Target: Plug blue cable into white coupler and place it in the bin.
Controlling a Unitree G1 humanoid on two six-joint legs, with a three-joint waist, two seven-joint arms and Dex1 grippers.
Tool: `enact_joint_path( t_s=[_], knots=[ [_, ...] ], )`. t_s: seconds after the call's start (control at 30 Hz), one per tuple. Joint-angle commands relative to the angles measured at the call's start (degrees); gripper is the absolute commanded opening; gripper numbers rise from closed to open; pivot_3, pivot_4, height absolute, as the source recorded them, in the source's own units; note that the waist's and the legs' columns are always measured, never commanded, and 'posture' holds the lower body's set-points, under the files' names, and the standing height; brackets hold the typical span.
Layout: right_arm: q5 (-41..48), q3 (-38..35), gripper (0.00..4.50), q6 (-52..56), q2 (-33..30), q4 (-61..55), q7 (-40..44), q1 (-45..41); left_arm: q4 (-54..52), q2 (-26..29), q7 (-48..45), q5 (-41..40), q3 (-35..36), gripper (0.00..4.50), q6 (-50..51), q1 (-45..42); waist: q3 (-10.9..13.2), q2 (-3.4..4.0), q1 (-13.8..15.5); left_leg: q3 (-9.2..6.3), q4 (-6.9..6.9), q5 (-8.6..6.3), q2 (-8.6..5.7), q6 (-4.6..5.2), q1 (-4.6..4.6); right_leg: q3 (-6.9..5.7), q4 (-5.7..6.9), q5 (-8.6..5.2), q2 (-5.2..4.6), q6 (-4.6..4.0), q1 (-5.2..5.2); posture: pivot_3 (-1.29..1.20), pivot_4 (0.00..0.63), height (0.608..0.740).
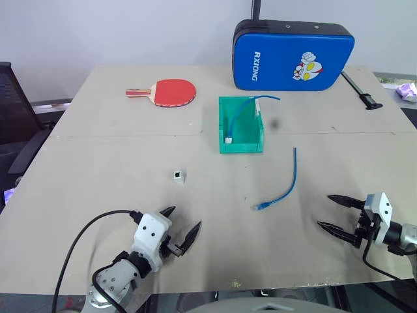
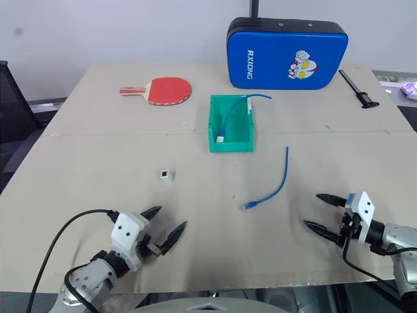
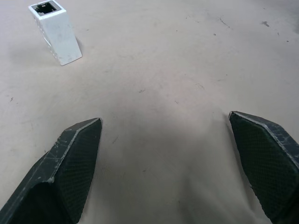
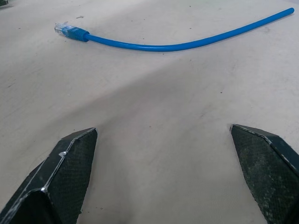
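Lying beside blue cable [image 1: 284, 188]: paddle [image 1: 166, 92], case [image 1: 292, 55], both hands spread, nothing between.

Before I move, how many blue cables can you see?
2. The blue cable lies loose on the table between the bin and the right gripper. A second blue cable with a white end piece sits inside the bin.

blue cables 2 [image 1: 284, 189] | couplers 2 [image 1: 178, 175] | bin 1 [image 1: 225, 130] | paddle 1 [image 1: 166, 92]
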Motion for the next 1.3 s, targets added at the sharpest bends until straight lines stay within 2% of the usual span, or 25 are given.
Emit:
enact_joint_path(
  t_s=[0.03,0.77,0.93,1.2,1.3],
  knots=[
    [0.22,-1.29,4.50,-1.09,-0.81,-0.15,0.49,0.20,-0.42,0.38,-1.11,-0.66,-0.02,4.46,-0.55,0.70,0.00,0.00,0.00,0.00,0.00,0.00,0.00,0.00,0.00,0.00,0.00,0.00,0.00,0.00,0.00,0.00,0.150,0.728],
    [-0.04,-0.21,4.50,-2.06,-0.93,-1.05,1.77,-0.35,1.61,2.30,-6.14,-2.15,1.77,4.46,-4.42,1.36,0.00,0.00,0.00,0.01,-0.01,0.00,0.01,0.00,0.00,0.00,-0.01,0.00,0.00,0.00,0.00,0.00,0.150,0.728],
    [-0.78,5.22,4.50,-1.48,-1.25,-5.63,6.60,-2.31,-0.54,8.72,-15.53,-6.43,1.62,4.46,-4.99,-1.41,0.04,0.05,-0.01,0.01,-0.01,0.00,0.06,0.00,0.00,-0.02,-0.01,0.00,0.04,0.00,-0.01,0.00,0.150,0.728],
    [-5.08,14.83,4.50,7.18,-0.44,-10.26,3.71,-14.82,-4.35,23.55,-29.96,-18.48,6.44,4.46,2.13,-12.13,0.13,0.06,0.00,-0.01,0.00,0.01,0.12,-0.01,0.02,-0.05,0.04,0.04,0.16,-0.06,-0.03,0.00,0.150,0.728],
    [-5.32,17.08,4.50,10.41,-0.04,-11.96,3.19,-18.02,-4.22,27.56,-33.46,-21.17,8.41,4.46,4.18,-14.82,0.17,0.11,0.00,-0.04,-0.02,0.00,0.14,-0.02,-0.09,-0.09,-0.01,0.03,0.21,-0.06,-0.07,0.00,0.150,0.728]
  ],
)
